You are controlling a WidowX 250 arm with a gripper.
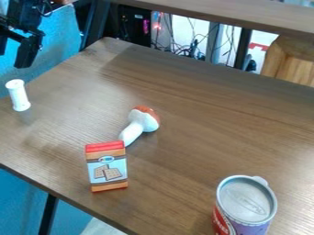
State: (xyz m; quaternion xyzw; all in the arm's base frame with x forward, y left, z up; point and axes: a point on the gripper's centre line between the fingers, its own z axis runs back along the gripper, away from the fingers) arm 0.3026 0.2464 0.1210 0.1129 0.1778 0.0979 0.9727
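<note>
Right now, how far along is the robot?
Nothing looks clearly finished. The black two-finger gripper hangs open and empty, nearest the white spool-shaped cylinder. That, the red-capped white mushroom, the orange cracker-picture box and the purple-and-red can rest on the brown table; how much remains, I can't tell.

I see a slim white cylinder (19, 96) with flared ends, upright near the brown table's (202, 137) upper-left edge.

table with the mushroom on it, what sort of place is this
Probably a robotics lab or workshop: a black robot arm is at the upper left, loose cables hang behind the table, and a toy-like mushroom and small box sit on it.
</note>
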